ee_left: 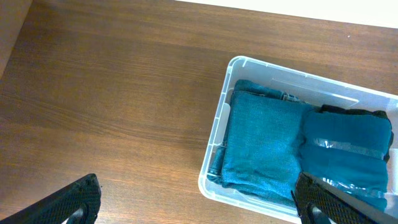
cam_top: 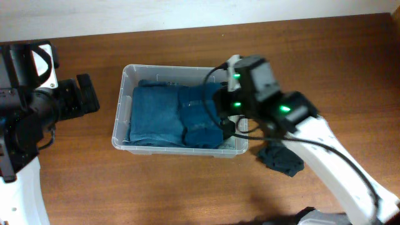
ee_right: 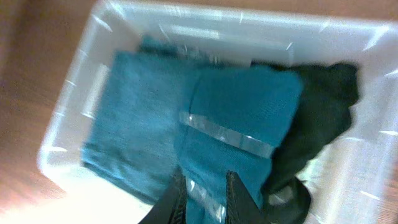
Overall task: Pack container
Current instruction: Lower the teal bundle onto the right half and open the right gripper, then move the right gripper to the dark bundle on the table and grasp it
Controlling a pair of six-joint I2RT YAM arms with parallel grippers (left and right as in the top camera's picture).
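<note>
The clear plastic container (cam_top: 177,150) stands at the table's middle and also shows in the left wrist view (ee_left: 214,137) and the right wrist view (ee_right: 65,109). Two folded teal cloths lie in it, one on the left (cam_top: 153,115) (ee_right: 134,118) and one on the right (cam_top: 199,119) (ee_right: 242,115). A dark garment (ee_right: 323,112) lies at the container's right end. My right gripper (cam_top: 226,122) (ee_right: 204,193) is above the container, its fingers close together over the right teal cloth. My left gripper (cam_top: 87,94) (ee_left: 196,200) is open and empty, left of the container.
A crumpled black cloth (cam_top: 281,159) lies on the wooden table just right of the container's front corner. The right arm (cam_top: 325,150) stretches over it from the lower right. The table's far edge meets a white wall.
</note>
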